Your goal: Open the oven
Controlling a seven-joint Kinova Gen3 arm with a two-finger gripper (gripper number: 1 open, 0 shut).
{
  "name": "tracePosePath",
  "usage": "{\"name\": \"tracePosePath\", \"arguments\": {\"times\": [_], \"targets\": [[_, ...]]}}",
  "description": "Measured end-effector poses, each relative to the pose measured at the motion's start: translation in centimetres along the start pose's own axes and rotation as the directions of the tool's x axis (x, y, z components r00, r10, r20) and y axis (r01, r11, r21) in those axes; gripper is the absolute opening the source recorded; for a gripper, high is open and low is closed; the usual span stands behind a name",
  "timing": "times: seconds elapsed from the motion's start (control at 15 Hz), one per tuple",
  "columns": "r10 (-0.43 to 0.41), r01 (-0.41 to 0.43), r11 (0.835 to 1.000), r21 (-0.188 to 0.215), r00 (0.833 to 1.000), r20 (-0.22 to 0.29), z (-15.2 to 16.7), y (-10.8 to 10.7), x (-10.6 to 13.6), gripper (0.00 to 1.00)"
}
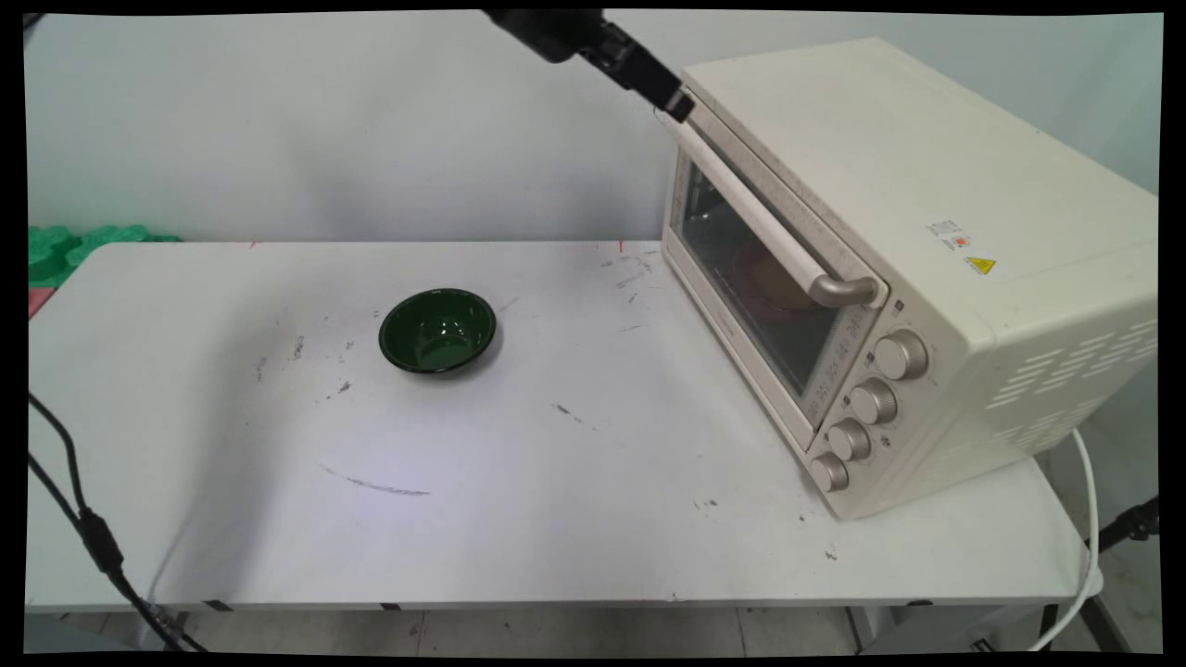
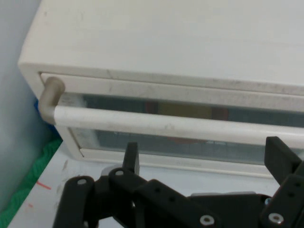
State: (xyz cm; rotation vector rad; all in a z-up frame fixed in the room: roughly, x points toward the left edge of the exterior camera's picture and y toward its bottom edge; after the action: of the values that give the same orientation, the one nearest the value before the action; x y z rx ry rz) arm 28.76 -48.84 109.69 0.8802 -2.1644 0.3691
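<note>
At the far left of the main view a green foam-like mat [image 1: 79, 248] lies past the table's edge, and black cables [image 1: 79, 519] hang down in front of the table's near left corner. The white table [image 1: 519, 519] is scuffed with dark marks. Left of its centre sits a dark green bowl [image 1: 437, 331], upright, well apart from everything else.

Further right, the black gripper [image 1: 669, 97] comes down from the top edge and reaches the upper far end of the oven's door handle [image 1: 755, 215]. In the hand view the gripper [image 2: 204, 156] is released: its two fingers [image 2: 131, 159] stand spread wide, just beside the white bar of the handle [image 2: 166, 124] and not closed on it.

The cream toaster oven [image 1: 917, 232] stands on the right part of the table, its door shut. Through the door glass [image 1: 750, 278] something reddish and yellowish shows inside, too dim to identify. Four round knobs [image 1: 866, 400] run down the front panel beside the door. A yellow warning sticker [image 1: 979, 265] sits on the oven's top, and a white cord [image 1: 1084, 547] drops off the table's right end.
</note>
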Motion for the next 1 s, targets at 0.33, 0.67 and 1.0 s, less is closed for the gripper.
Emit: {"name": "tracePosePath", "arguments": {"times": [0.33,0.67,1.0], "targets": [[-0.001,0.001,1.000,-0.016,1.000,0.010,2.5,1.1,1.2,1.00],[-0.001,0.001,1.000,-0.026,1.000,0.022,4.9,1.6,1.5,0.00],[0.002,0.000,0.999,-0.037,0.999,0.040,6.8,2.0,1.3,0.00]]}}
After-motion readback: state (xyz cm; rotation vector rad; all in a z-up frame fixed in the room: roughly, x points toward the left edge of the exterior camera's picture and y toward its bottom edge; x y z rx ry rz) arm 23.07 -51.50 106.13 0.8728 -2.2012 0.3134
